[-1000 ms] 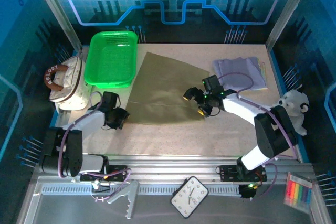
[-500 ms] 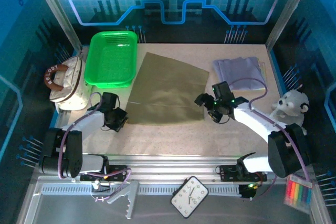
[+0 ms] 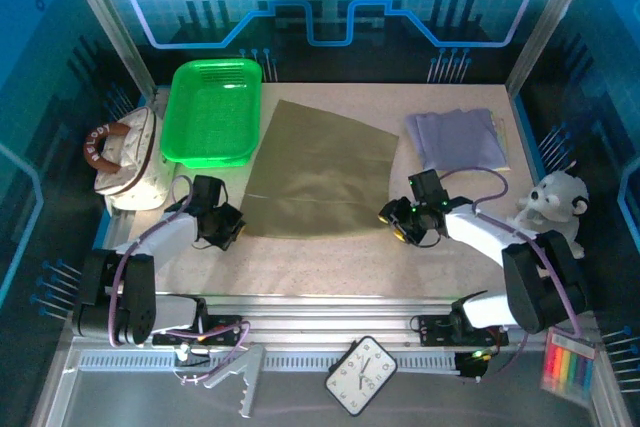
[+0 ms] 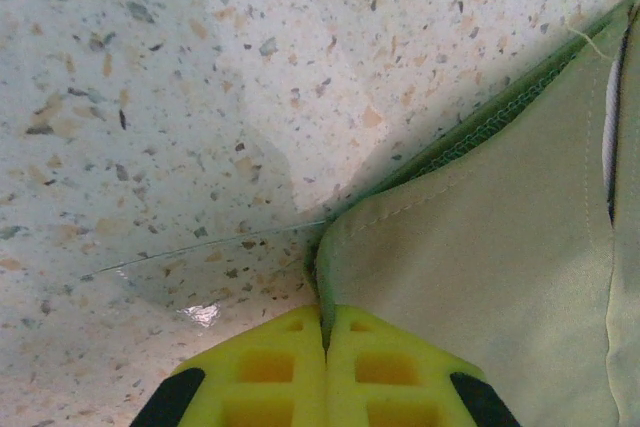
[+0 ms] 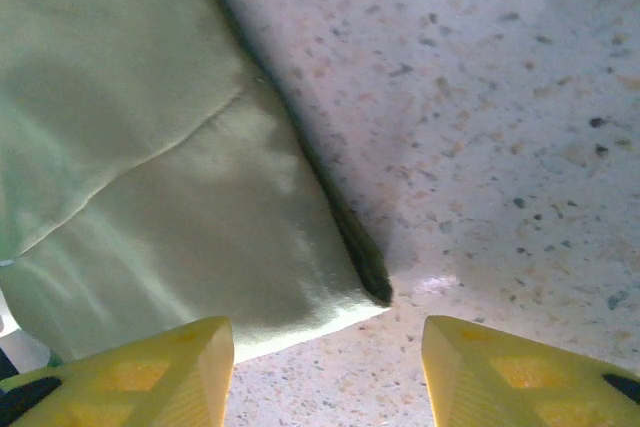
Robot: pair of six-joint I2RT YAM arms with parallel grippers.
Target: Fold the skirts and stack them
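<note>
The parted right claw [image 5: 322, 335] flanks the khaki skirt [image 5: 150, 147] corner.

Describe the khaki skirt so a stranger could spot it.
Start at the green basket at the far left. Right of it, in the middle, lies the khaki skirt, spread flat. Unlike the folded lavender skirt farther right, it is olive-tan and larger.

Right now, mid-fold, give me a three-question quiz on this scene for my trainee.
1. True or false: the left fingers are shut on a corner of the khaki skirt.
2. The right fingers are: A, shut on cloth; B, open at the skirt's near right corner; C, shut on nothing.
3. Fill in: the lavender skirt lies to the ____ of the khaki skirt.
Key: 1 true; 2 B; 3 right.
</note>
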